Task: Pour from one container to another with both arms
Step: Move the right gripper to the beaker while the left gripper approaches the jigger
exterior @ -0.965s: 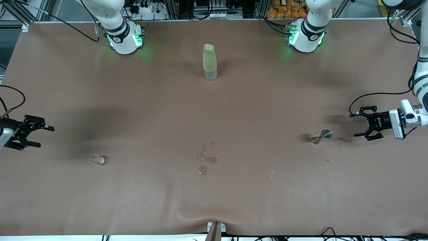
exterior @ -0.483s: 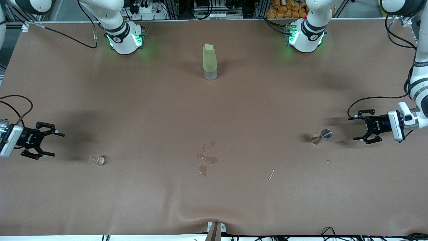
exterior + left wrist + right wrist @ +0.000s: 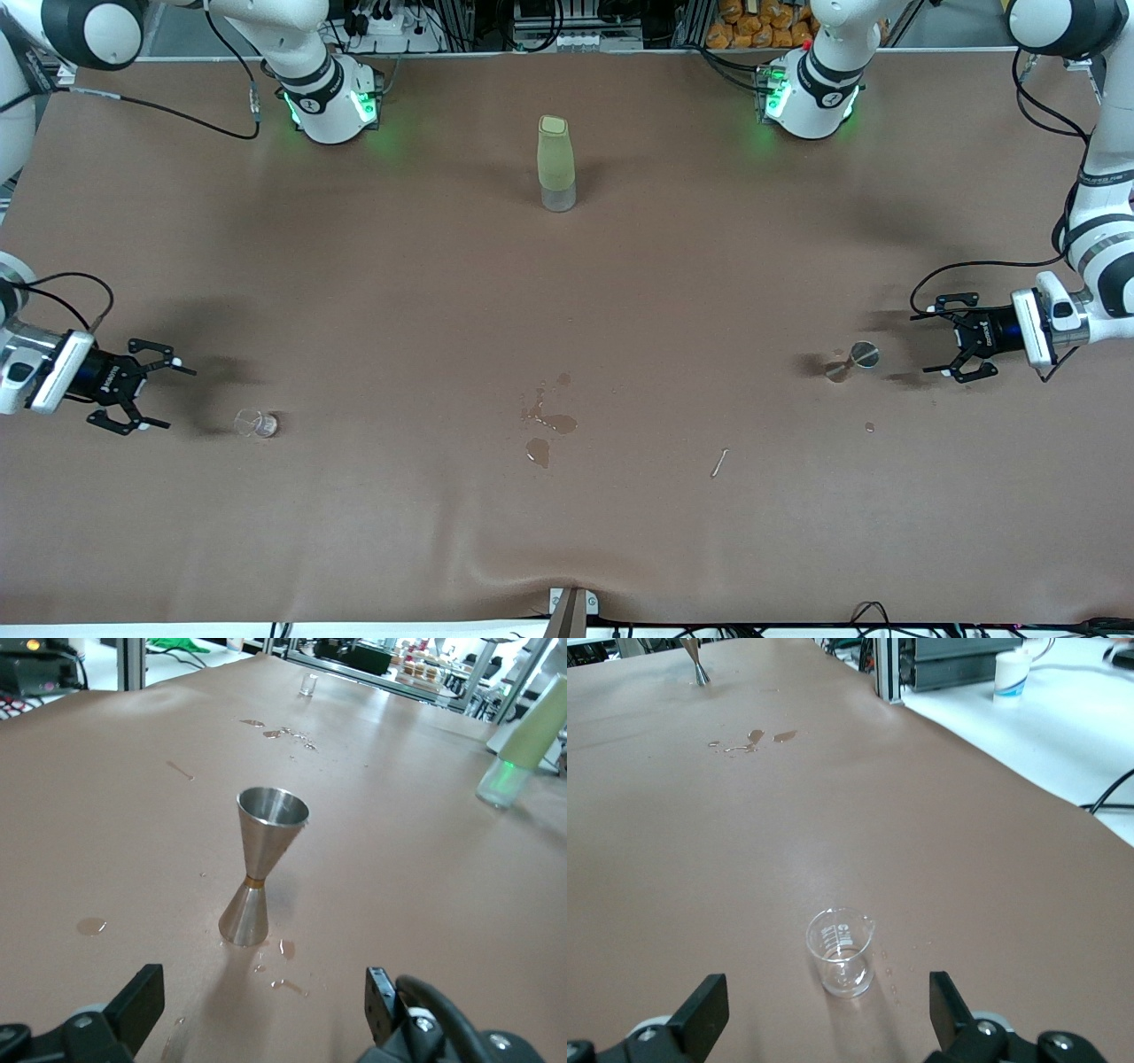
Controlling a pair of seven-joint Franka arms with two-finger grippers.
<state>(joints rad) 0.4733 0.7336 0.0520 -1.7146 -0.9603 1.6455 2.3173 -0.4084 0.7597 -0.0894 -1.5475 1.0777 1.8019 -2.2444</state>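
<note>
Now left gripper point(image 3: 941, 337) spread, empty, near jigger point(image 3: 852, 361), right gripper point(image 3: 162, 396) spread, empty, near beaker point(image 3: 257, 424)

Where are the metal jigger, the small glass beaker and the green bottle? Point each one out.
metal jigger point(image 3: 263, 870), left wrist view, on its narrow waist.
small glass beaker point(image 3: 842, 953), right wrist view, on its clear wall.
green bottle point(image 3: 555, 161), front view, on its green body.

White jointed arms point(image 3: 292, 44), black bands, green-lit bases, black cables

A robotics lab. Two white arms point(image 3: 301, 53) are bolted to a brown paper-covered worktop point(image 3: 567, 292), with aluminium framing point(image 3: 461, 22), cables and electronics along its edge. More benches stand nearby.
</note>
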